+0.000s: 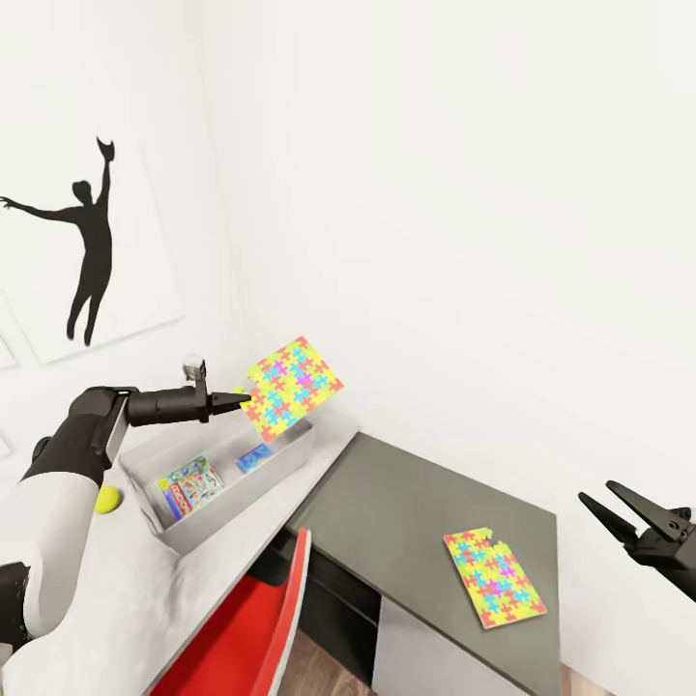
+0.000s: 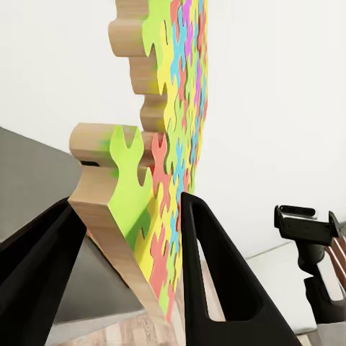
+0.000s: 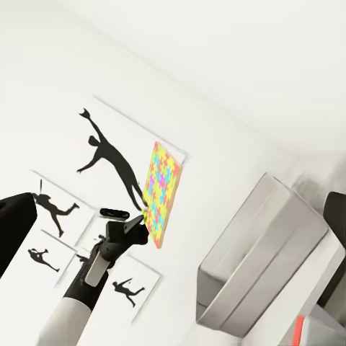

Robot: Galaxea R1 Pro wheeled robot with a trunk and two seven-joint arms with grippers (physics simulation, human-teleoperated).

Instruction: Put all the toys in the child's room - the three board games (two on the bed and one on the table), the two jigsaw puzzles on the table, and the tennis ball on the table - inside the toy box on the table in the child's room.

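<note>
My left gripper (image 1: 240, 398) is shut on the corner of a jigsaw puzzle (image 1: 292, 387), holding it tilted in the air over the far end of the toy box (image 1: 242, 491). The left wrist view shows the puzzle's thick edge (image 2: 137, 209) clamped between both fingers (image 2: 216, 281). Two board games (image 1: 191, 483) (image 1: 253, 457) lie inside the box. The tennis ball (image 1: 108, 499) rests on the table (image 1: 222, 580) just left of the box. The other jigsaw puzzle (image 1: 493, 577) lies flat on the lower dark-grey section. At the right, my right gripper (image 1: 619, 507) hangs open and holds nothing.
A red chair (image 1: 256, 628) stands tucked against the table's front edge. White walls close in behind the table, with a black silhouette picture (image 1: 87, 251) at left. The right wrist view shows the toy box (image 3: 267, 259) and the held puzzle (image 3: 160, 191) from the side.
</note>
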